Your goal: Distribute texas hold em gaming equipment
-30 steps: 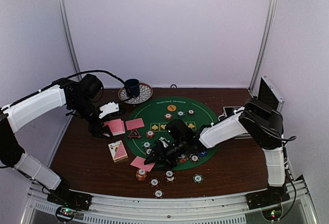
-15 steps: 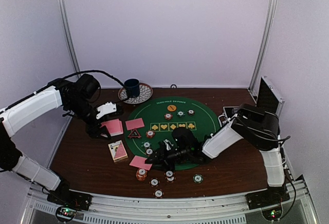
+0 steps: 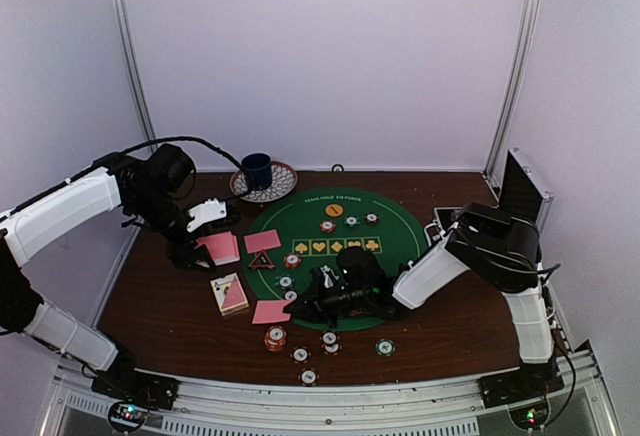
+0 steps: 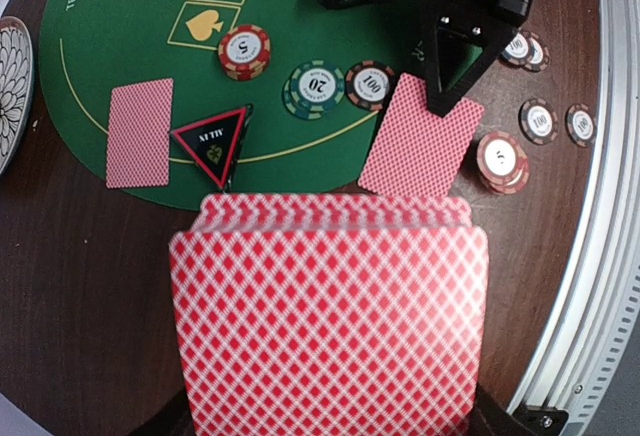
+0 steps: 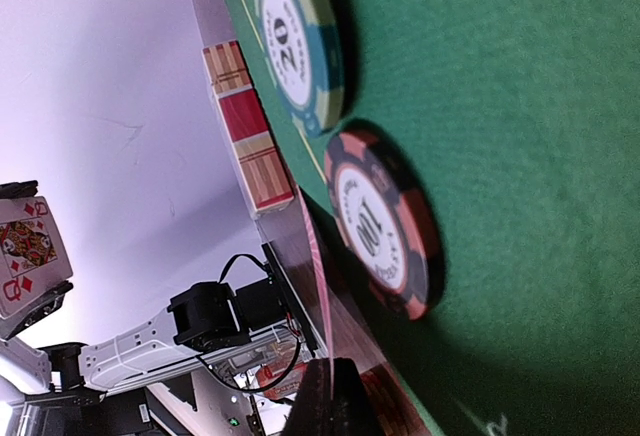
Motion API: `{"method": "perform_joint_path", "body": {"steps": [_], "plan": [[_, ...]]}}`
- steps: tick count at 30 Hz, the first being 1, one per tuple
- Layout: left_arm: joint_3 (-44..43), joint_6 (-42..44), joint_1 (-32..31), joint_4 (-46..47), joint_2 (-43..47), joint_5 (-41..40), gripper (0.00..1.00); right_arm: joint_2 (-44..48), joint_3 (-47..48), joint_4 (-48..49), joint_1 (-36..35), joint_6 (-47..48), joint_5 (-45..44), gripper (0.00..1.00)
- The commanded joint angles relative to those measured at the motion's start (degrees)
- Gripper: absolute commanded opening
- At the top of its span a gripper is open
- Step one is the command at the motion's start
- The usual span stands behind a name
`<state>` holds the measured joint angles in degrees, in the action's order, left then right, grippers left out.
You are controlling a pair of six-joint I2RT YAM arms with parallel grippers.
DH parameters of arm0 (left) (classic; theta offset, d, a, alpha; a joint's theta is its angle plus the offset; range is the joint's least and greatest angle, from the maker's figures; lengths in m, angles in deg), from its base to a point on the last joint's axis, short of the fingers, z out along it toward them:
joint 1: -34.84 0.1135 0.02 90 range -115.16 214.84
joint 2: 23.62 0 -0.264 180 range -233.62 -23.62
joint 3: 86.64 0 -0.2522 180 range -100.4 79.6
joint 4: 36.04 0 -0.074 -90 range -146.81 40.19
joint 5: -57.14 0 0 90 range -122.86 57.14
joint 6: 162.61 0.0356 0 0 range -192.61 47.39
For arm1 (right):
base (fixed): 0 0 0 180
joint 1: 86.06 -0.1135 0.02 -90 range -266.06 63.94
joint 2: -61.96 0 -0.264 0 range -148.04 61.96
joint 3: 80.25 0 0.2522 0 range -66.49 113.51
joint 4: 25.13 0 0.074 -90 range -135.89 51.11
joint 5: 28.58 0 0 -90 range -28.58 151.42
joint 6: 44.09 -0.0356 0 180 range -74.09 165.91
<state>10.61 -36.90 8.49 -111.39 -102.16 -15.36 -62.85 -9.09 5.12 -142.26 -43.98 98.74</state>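
The right gripper [image 4: 447, 106] has its fingers pinched together on one short edge of a single pink-backed playing card [image 4: 420, 151], which lies across the border of the green felt mat [image 4: 300, 16]. The left gripper [image 3: 203, 248] is clamped on a fanned stack of pink-backed cards [image 4: 325, 306] that projects ahead of its fingers.

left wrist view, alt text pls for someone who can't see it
A held deck of pink-backed cards fills the foreground. Beyond it, the right gripper pinches a card at the green mat's edge, with chips, a triangle and another card nearby.
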Motion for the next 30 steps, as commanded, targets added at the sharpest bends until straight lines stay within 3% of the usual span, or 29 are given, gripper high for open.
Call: {"method": "perform_joint_path", "body": {"steps": [1,4,10,19,23,30], "plan": [[-1.21,0.51,0.07,-0.19,0.19,0.24,0.0,0.08,0.03,-4.27,1.27,2.35,-1.95,0.0],[-1.48,0.43,0.07,-0.46,0.07,0.18,0.0,1.9,1.17,-6.25,1.84,5.38,0.28,0.0],[-2.35,0.35,0.07,-1.13,-0.38,-0.26,0.0,10.45,5.25,-19.1,4.87,15.99,6.25,0.0],[-2.96,-0.19,0.07,-1.14,-1.44,-0.3,0.0,19.21,12.31,-41.71,16.43,30.37,10.57,0.0],[-3.62,-0.52,0.07,-1.08,-1.61,0.41,0.0,16.36,20.3,-52.73,23.93,39.25,10.04,0.0],[-3.81,-0.9,0.07,-0.99,-1.73,0.74,0.0,1.84,43.28,-70.1,31.82,50.78,5.4,0.0]]}}
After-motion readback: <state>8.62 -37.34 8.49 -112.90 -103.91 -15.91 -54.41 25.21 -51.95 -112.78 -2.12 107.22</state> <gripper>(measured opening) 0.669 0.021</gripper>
